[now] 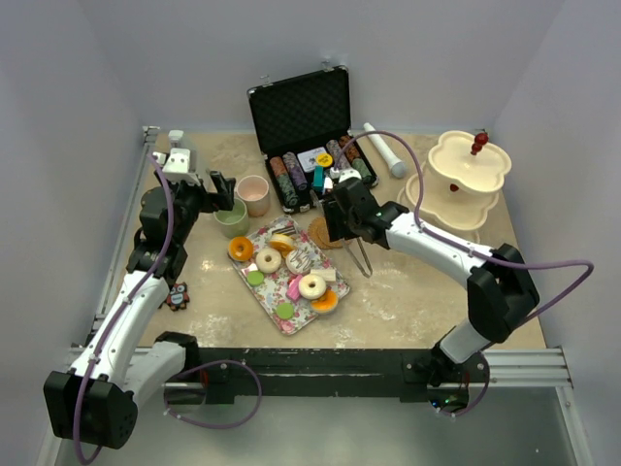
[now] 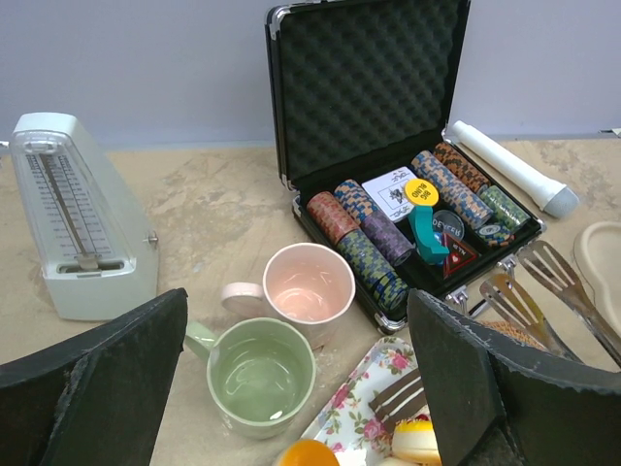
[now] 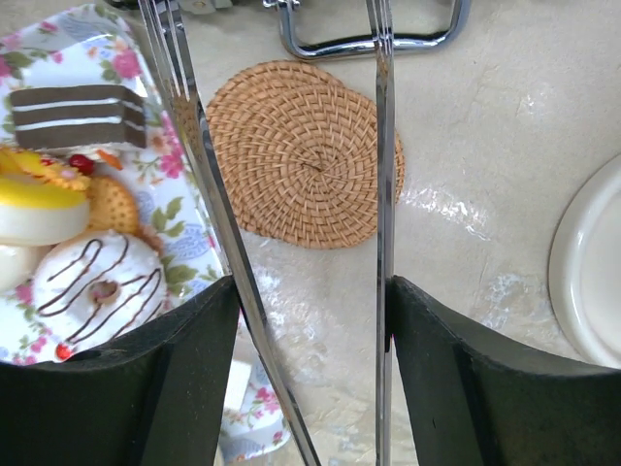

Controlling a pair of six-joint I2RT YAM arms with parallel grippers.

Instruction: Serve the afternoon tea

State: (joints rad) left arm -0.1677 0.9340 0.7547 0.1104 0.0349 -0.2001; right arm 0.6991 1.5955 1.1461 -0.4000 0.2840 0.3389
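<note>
The green cup (image 1: pixel 231 218) and the pink cup (image 1: pixel 254 194) stand side by side left of the floral tray (image 1: pixel 277 313), which holds toy donuts (image 1: pixel 311 285), macarons and cakes. My left gripper (image 1: pixel 221 189) is open and empty, hovering over the cups. In the left wrist view the green cup (image 2: pixel 257 374) and the pink cup (image 2: pixel 309 286) lie between its fingers (image 2: pixel 107 379). My right gripper (image 1: pixel 340 218) is part open around metal tongs (image 3: pixel 209 194), above a wicker coaster (image 3: pixel 301 155). The cream three-tier stand (image 1: pixel 466 170) stands at the far right.
An open black case (image 1: pixel 306 126) with poker chips is at the back. A white metronome (image 1: pixel 178 160) stands at the back left. A white cylinder (image 1: pixel 385 150) lies right of the case. A small toy figure (image 1: pixel 177 296) lies by the left arm.
</note>
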